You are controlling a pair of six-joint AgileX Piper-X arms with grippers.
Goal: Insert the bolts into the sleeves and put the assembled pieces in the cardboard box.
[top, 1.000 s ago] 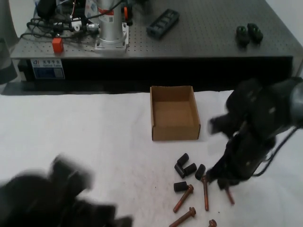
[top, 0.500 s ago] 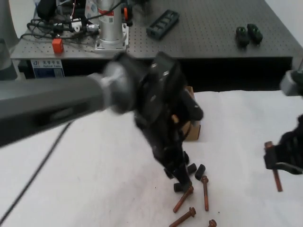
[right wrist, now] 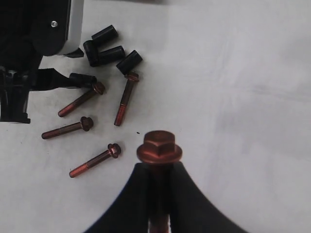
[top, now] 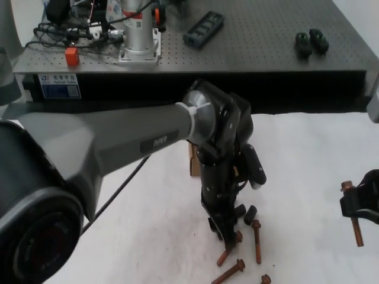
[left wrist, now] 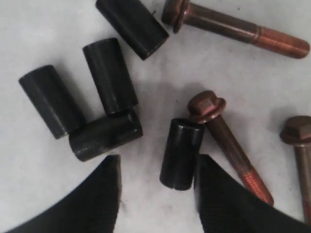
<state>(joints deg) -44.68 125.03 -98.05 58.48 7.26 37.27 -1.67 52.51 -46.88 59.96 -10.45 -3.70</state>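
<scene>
Several black sleeves and copper bolts lie loose on the white cloth. My left gripper is open and low over them. One sleeve lies between its fingers, close against one finger, beside a bolt. In the high view the left gripper points down at the pile. My right gripper is shut on a bolt, head up. It hangs at the far right, apart from the pile. The cardboard box is mostly hidden behind the left arm.
Several bolts and sleeves stay clustered in front of the box. A grey perforated bench with cables and black fixtures runs along the back. White cloth spreads open between the two grippers.
The left arm swung in from the lower left and came down over the sleeves. The right gripper lifted a bolt from the pile and carried it off to the right.
</scene>
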